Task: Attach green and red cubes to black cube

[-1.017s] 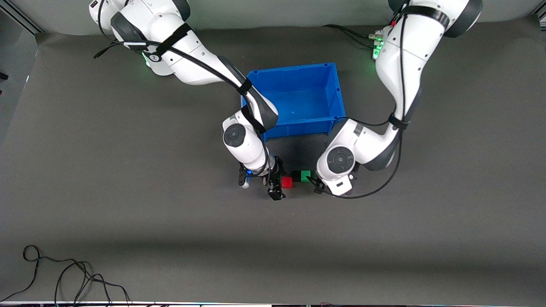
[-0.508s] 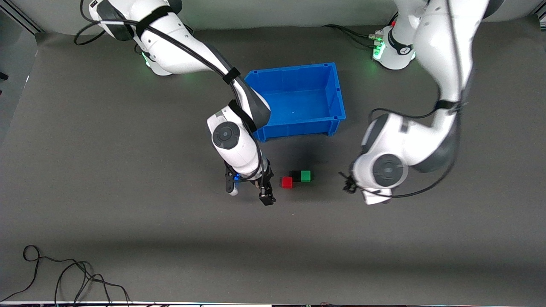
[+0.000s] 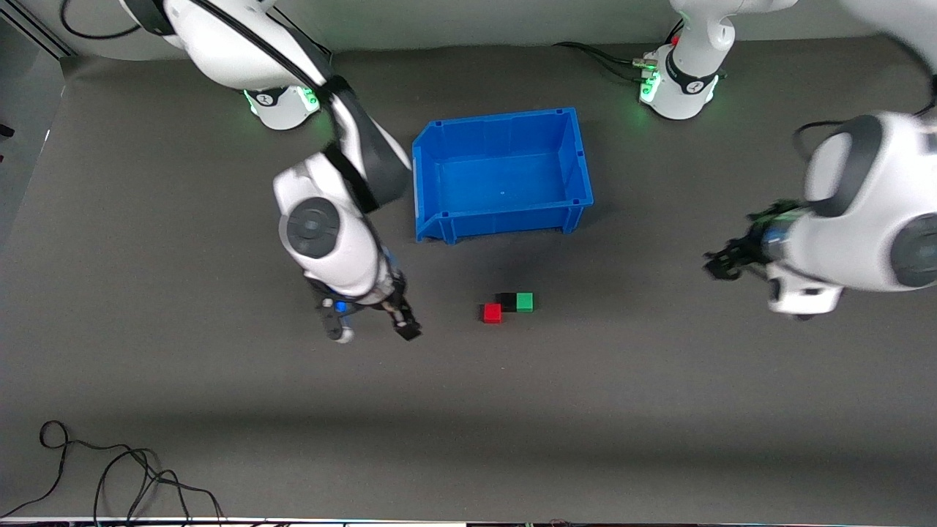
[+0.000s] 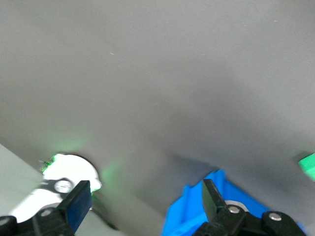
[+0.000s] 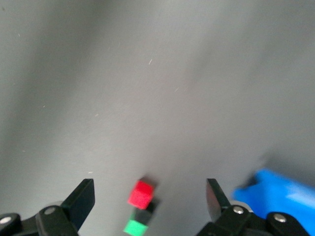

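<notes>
In the front view the three cubes lie together on the dark grey table [image 3: 146, 380], nearer the camera than the blue bin [image 3: 502, 174]: the black cube [image 3: 506, 299] sits in the middle, the green cube [image 3: 524, 301] touches it on the side toward the left arm's end of the table, and the red cube [image 3: 492, 313] touches its corner on the side toward the right arm's end, set slightly nearer the camera. The right gripper [image 3: 370, 322] hangs over bare table between the cubes and the right arm's end, holding nothing. The left gripper [image 3: 728, 260] is over bare table well apart from the cubes, toward the left arm's end; this view is too blurred there to give its finger spacing. A loose black cable [image 3: 110, 468] lies coiled near the front camera at the right arm's end. The left wrist view supplies what the front view lacks: its fingers [image 4: 78, 201] are spread wide with nothing between them, and past them show a corner of the blue bin [image 4: 192, 219], a sliver of the green cube [image 4: 309, 165] and the left arm's lit base [image 4: 69, 179]. The right wrist view shows that gripper's fingers [image 5: 81, 199] likewise spread and empty, with the red cube [image 5: 141, 193], black cube [image 5: 146, 212] and green cube [image 5: 134, 227] in a tight cluster on the table between them, and the blue bin [image 5: 280, 194] off to one side.
</notes>
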Tool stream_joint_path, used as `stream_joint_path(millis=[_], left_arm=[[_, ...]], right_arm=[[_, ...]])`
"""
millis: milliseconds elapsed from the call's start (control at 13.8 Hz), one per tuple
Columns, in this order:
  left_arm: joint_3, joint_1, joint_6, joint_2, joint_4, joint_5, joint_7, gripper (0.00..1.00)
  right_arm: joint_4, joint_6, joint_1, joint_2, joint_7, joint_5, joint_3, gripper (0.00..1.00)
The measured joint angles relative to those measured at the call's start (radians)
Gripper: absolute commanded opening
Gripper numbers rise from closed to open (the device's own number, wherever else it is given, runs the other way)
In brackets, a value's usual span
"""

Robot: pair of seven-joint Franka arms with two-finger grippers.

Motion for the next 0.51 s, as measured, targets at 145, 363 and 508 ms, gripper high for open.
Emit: stream_joint_path(millis=[145,363,508], left_arm=[[0.002,0.066,-0.031,-0.036,0.000,0.000,0.179,1.00],[0.003,0.142,-0.042,-0.088,0.001,0.000,0.436,1.00],[0.002,0.158,-0.041,-0.121,0.001,0.000,0.536,1.00]], right_arm=[[-0.001,-0.119,-0.003,-0.080,-0.148,-0.029,-0.041,1.00],[-0.006,-0.249,-0.005,-0.187,-0.364,-0.068,-0.094,1.00],[-0.034,-0.283,-0.038,-0.259,-0.508,-0.104,-0.105,1.00]])
